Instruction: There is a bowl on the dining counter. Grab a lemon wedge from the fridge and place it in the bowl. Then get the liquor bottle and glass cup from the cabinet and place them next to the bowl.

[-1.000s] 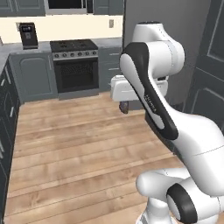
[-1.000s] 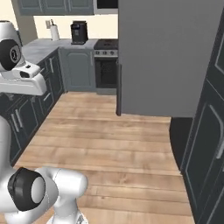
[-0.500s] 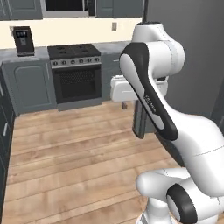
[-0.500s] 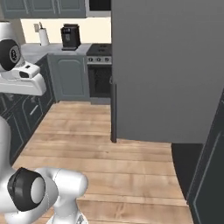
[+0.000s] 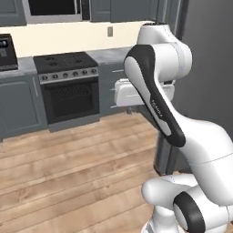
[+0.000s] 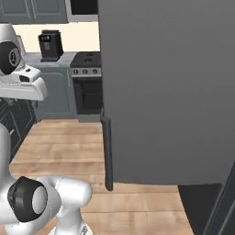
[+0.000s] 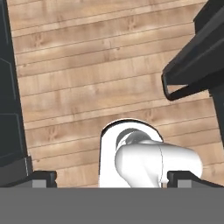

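The fridge [image 6: 170, 87] stands tall, flat-fronted and dark grey, door open, on the wood floor just right of the stove. Its dark bar handle [image 6: 107, 153] runs upright down the door's left edge.

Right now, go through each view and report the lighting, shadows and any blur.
Left base view: even, flat rendered light; soft focus on the stove and wood floor. Right base view: the fridge front is a uniform dark grey without glare, its handle clearly darker. Hand view: floor planks evenly lit, no cast shadows; gripper tips spread wide apart.
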Motion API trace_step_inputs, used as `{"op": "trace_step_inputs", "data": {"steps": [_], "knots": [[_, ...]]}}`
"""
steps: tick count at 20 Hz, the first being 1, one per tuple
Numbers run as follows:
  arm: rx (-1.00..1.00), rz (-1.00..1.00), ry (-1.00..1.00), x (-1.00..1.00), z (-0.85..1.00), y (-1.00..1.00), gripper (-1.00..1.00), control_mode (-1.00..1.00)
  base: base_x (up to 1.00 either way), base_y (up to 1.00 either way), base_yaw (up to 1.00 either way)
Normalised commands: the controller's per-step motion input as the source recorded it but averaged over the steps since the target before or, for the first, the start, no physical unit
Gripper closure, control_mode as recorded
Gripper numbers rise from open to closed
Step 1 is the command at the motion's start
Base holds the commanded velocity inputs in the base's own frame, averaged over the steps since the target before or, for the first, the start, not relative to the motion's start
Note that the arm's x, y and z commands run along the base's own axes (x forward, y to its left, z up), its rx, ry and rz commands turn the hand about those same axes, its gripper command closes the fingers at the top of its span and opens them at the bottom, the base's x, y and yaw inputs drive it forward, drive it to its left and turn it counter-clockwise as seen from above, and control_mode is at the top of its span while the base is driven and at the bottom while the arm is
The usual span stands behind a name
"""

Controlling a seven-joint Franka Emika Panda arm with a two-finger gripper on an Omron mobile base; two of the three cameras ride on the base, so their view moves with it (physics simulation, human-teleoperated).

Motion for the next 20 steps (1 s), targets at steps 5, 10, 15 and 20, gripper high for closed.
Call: {"op": "trace_step_inputs", "data": {"steps": [5, 10, 15, 20], "knots": [[0.0, 0.0, 0.0, 0.0, 0.0, 0.0, -1.0, 1.0, 0.83, 0.46, -0.26], [0.0, 0.0, 0.0, 0.0, 0.0, 0.0, -1.0, 1.0, 0.45, 0.63, -0.2], [0.0, 0.0, 0.0, 0.0, 0.0, 0.0, -1.0, 1.0, 0.51, 0.7, -0.18], [0.0, 0.0, 0.0, 0.0, 0.0, 0.0, -1.0, 1.0, 0.63, 0.59, -0.23]]}}
